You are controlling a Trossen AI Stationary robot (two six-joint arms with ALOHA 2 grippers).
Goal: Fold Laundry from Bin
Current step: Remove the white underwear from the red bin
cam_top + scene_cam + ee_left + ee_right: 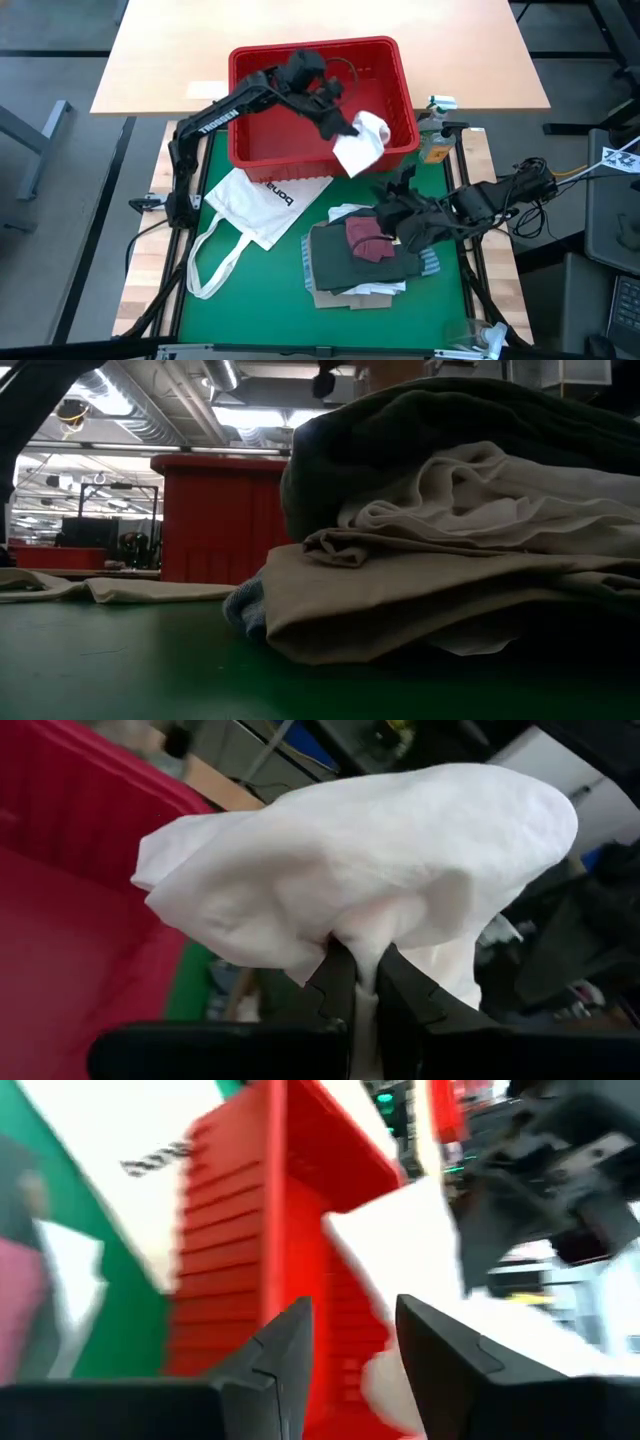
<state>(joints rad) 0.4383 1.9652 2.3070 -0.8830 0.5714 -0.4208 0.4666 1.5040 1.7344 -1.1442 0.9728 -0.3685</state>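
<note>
Industrial lab hall: exposed ceiling ducts (150, 420), strip lights (225, 375), equipment racks (90, 525) behind

A green mat (250, 300) covers the work table, whose pale wooden edge (140, 270) shows along the sides, and a second light wooden tabletop (320, 25) stands just behind it on a grey floor (60, 220). From table height the room beyond looks like a large hall, with silver ducts (140, 415) and bright strip lights (250, 415) under the ceiling. Dark racks and equipment (90, 530) stand far back there, too small to make out further.
</note>
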